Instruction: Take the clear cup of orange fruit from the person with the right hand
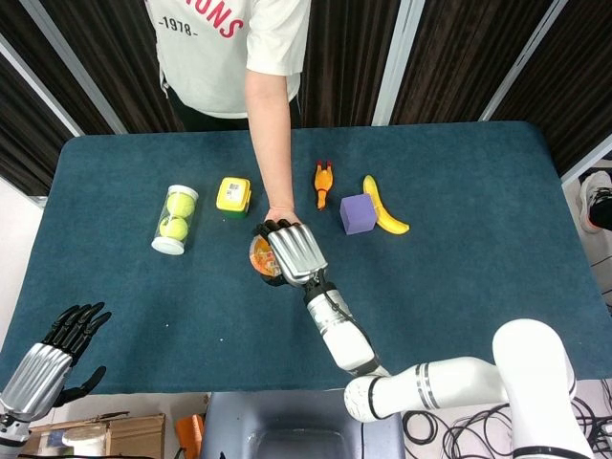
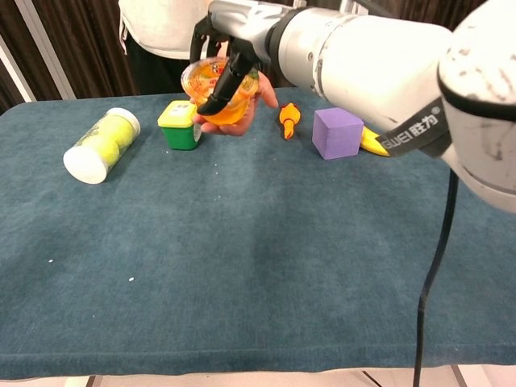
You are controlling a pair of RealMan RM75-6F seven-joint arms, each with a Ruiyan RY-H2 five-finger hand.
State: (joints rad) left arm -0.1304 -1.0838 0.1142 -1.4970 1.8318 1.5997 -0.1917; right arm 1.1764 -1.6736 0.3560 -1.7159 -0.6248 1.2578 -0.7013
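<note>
The clear cup of orange fruit is held above the table's far middle, resting on the person's hand. My right hand wraps around it, with the thumb across its front and the fingers over its back and top. From the head view the right hand covers most of the cup, and only its left rim shows. The person's arm reaches in from the far side. My left hand hangs off the table's near left corner, fingers apart and holding nothing.
On the far half of the table lie a tube of tennis balls, a yellow-lidded green box, an orange toy, a purple cube and a banana. The box sits just left of and below the cup.
</note>
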